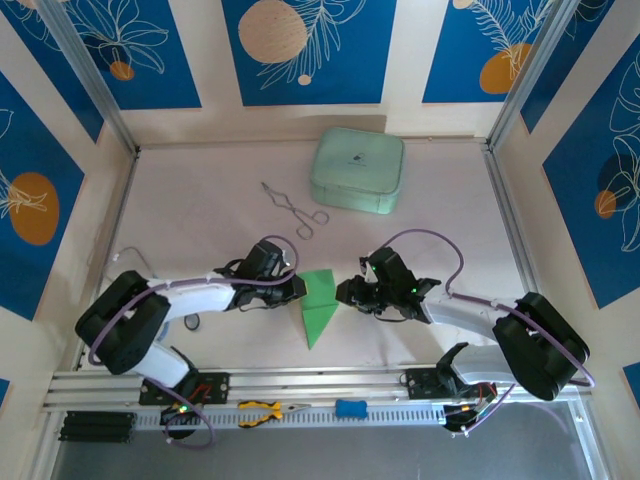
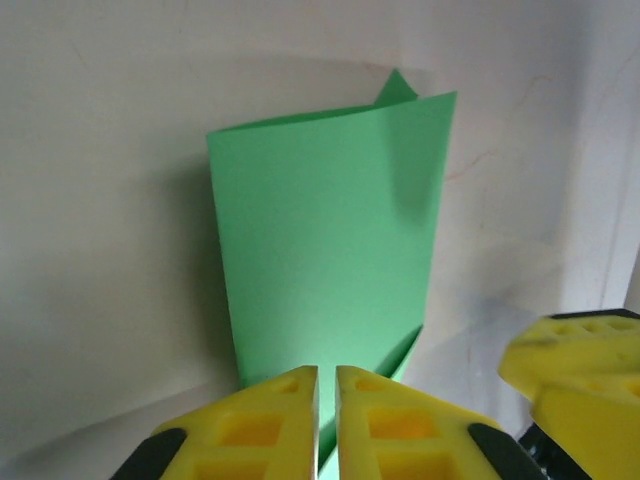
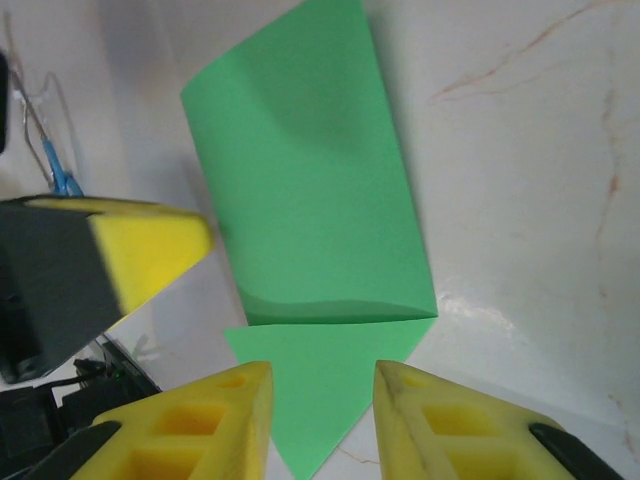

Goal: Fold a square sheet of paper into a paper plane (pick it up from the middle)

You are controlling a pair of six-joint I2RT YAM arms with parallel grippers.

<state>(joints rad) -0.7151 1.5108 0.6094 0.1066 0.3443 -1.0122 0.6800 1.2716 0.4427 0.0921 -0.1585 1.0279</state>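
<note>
Your left claw (image 2: 327, 430) is clenching on the near edge of the paper (image 2: 330, 240). Its yellow fingers are standing almost together, with a sliver of green showing in the slit. The paper is spreading ahead of that claw in a loose fold, its top layer curling.

Your right claw (image 3: 320, 425) is standing released, jaws apart, straddling the paper's pointed end, which is lying on the table (image 3: 520, 150). The folded flap is lying just ahead of it. The two claws are facing each other across the paper, so each is seeing a yellow finger of the other at its side.

Well beyond both claws a mint case (image 1: 358, 170) is sitting; the small dark mark on its lid is too small to read. Metal tongs (image 1: 290, 208) are lying between the case and the left claw. Behind the claws, by the arm bases, pliers (image 1: 262, 411) and a blue block (image 1: 350, 408) are resting.
</note>
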